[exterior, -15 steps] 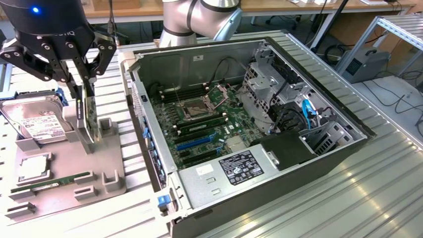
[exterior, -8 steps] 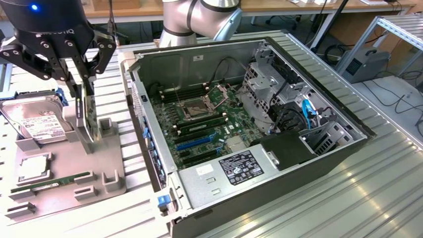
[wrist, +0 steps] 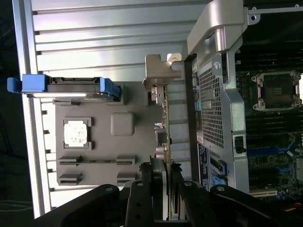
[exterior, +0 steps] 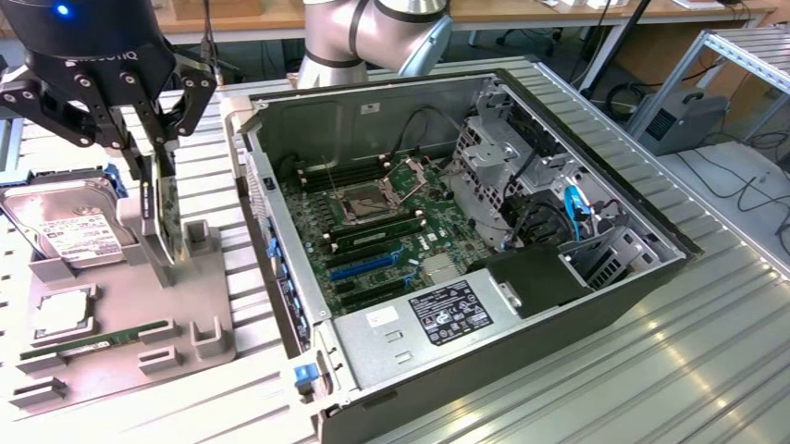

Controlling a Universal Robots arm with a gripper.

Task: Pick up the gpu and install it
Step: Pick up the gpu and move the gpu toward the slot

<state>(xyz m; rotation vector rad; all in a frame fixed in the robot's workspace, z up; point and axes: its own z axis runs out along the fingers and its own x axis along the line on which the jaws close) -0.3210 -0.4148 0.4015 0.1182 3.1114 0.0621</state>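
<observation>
Nearest in the exterior view is the gray parts tray (exterior: 203, 347), set on the ribbed metal table (exterior: 691, 351) at the exterior view's left. At the tray's near end a narrow green memory stick (exterior: 96, 342) stands on its long edge between 2 holders. Just behind it a square silver processor (exterior: 62, 314) sits in its recess. Beside the tray, toward the exterior view's right, stands the open computer case (exterior: 494, 370), with the power supply (exterior: 450, 314) and its black label at the near end.

Farther along the tray the gpu (exterior: 158, 250) stands upright on edge, its lower edge down at the tray's slotted holder. The gripper (exterior: 151, 208) is above it with its 2 fingers (wrist: 156, 184) clenched on the card, 1 pad on each face. In the wrist view they flank the thin card edge closely, and the silver bracket (wrist: 160, 73) sits at the end of the card away from the gripper. Whether the card has left the holder cannot be told. To the exterior view's left of the gpu, a silver hard drive (exterior: 68, 231) with a white label rests tilted, with blue rails on it.

Deeper in the case, the motherboard (exterior: 370, 240) shows an open processor socket (exterior: 368, 202). A metal drive cage (exterior: 494, 153) and blue cables (exterior: 572, 208) sit toward the exterior view's right. Behind the case the arm (exterior: 370, 37) rises, and a wooden bench (exterior: 247, 17) runs along the back.
</observation>
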